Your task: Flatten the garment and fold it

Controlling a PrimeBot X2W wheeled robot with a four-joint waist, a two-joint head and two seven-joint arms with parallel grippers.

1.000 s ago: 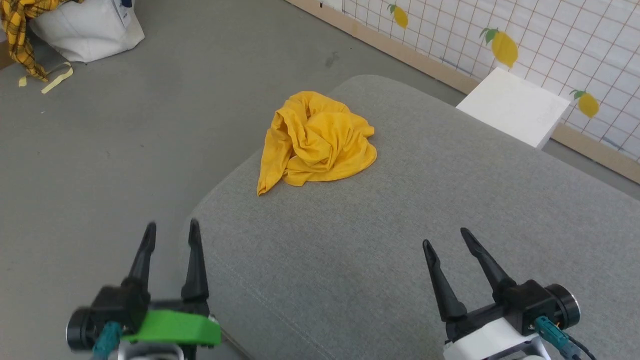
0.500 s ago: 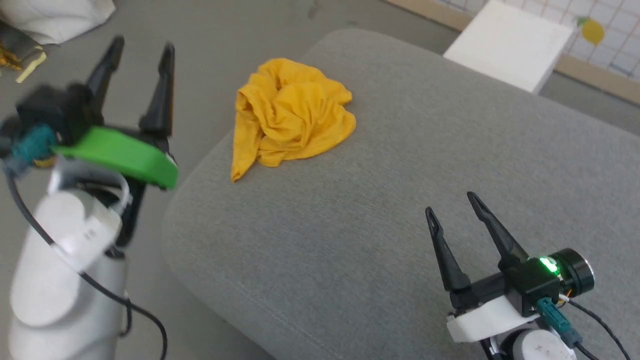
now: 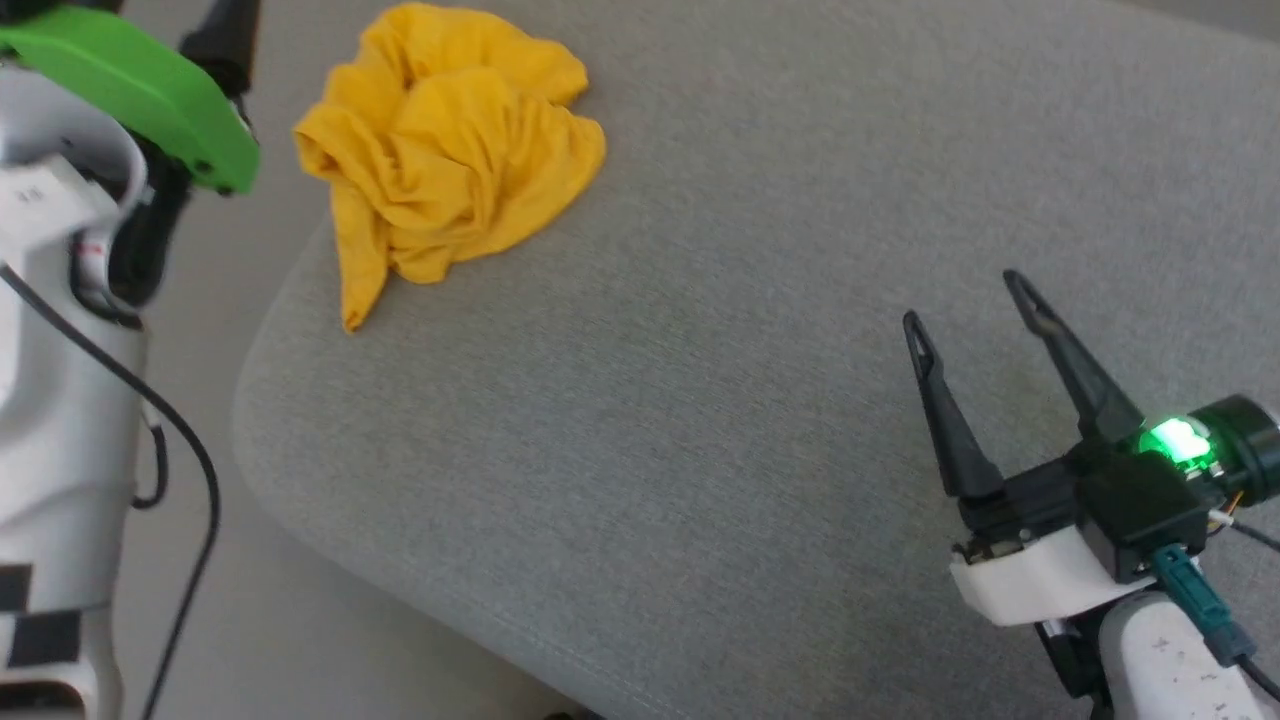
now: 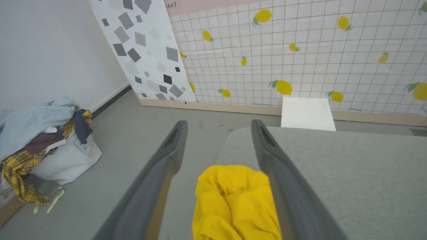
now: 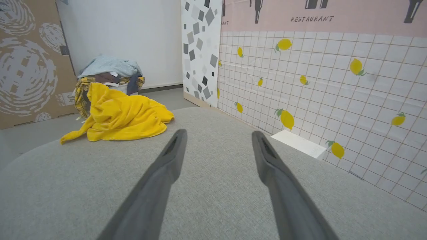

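The garment (image 3: 440, 150) is a crumpled bright yellow heap near the far left corner of a grey cushioned surface (image 3: 700, 420); one strip trails toward the edge. My left gripper (image 4: 218, 123) hovers over its near side, open, and the garment (image 4: 233, 200) shows between the two fingers with nothing gripped. The left arm's green wrist cover (image 3: 130, 90) sits just left of the heap. My right gripper (image 3: 960, 297) stands open above the cushion's near right part, far from the cloth. In the right wrist view the garment (image 5: 123, 116) lies ahead and to the left.
My pale left forearm (image 3: 60, 400) and its cable hang over the grey floor left of the cushion. A white bag piled with clothes (image 4: 43, 140) stands on the floor. A white block (image 4: 307, 113) rests against the lemon-patterned tiled wall (image 4: 300, 60) behind the cushion.
The head camera has tipped down and the picture has shifted. My left arm rose and reached forward to beside the garment. The right gripper moved slightly forward. Both stayed open.
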